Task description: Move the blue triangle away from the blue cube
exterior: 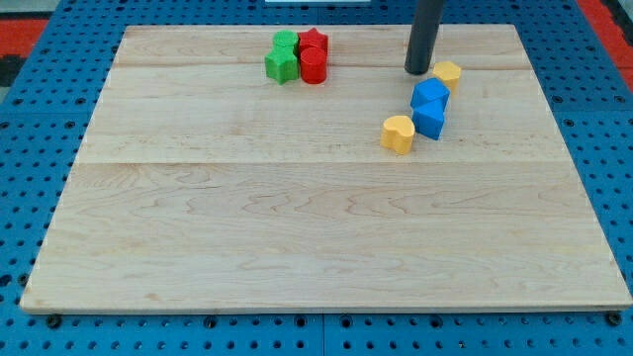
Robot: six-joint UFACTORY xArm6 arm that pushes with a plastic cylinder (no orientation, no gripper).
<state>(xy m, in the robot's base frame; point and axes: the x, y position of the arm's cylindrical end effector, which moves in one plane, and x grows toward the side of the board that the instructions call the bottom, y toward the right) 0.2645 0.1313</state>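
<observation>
Two blue blocks touch each other at the view's upper right. The upper one (430, 94) looks like the blue cube. The lower one (429, 121) looks like the blue triangle, with a corner pointing to the view's top. My tip (417, 71) rests on the board just above and slightly left of the upper blue block. It is close beside a small yellow block (447, 71) on its right. I cannot tell whether the tip touches either block.
A yellow heart-shaped block (398, 133) sits just left of the lower blue block. At the top centre is a tight cluster: a green star (286, 42), a green cylinder (282, 66), a red star (314, 42) and a red cylinder (313, 67). The wooden board (297, 227) lies on a blue pegboard.
</observation>
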